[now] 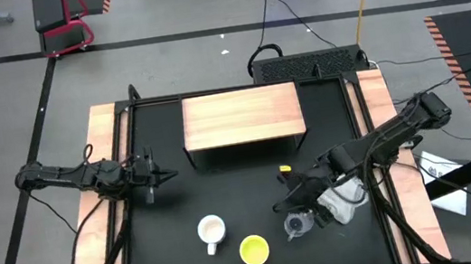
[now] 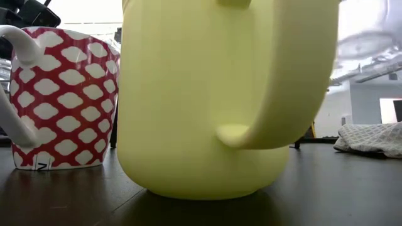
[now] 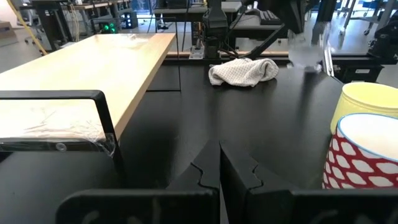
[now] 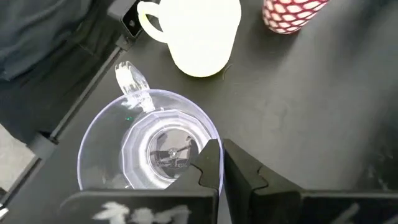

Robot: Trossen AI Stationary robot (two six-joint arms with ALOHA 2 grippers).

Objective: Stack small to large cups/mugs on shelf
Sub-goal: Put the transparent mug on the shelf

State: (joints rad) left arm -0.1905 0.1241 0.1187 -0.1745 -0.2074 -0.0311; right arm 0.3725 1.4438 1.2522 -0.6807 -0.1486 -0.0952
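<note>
Looking down past the right gripper: fingers drawn nearly together, only a dark slit between them, the clear cup held by its rim. Gripping the near rim of the small clear glass cup, one fingertip overlapping the rim line. Held upright above the black tabletop, open mouth up, small glass handle on the side away from the fingers.

Likely light but rigid, smooth and slippery, and breakable: best taken by pinching the thin wall at the rim, one finger inside and one outside, with gentle pressure, rather than by the small handle. The fingers are already closed on the rim.

Just beyond the glass cup, the yellow handled mug, upright and apart from it; past that, the white mug with a red lattice pattern, also upright. Seen from above as a loose row near the front edge of the table. Near the right arm, a crumpled white cloth.

Well apart, toward the back of the table, the light wooden shelf, flat top bare, no cup on it yet.

Off to the left side, level with the shelf's front, the left gripper, fingers closed together and holding nothing
</note>
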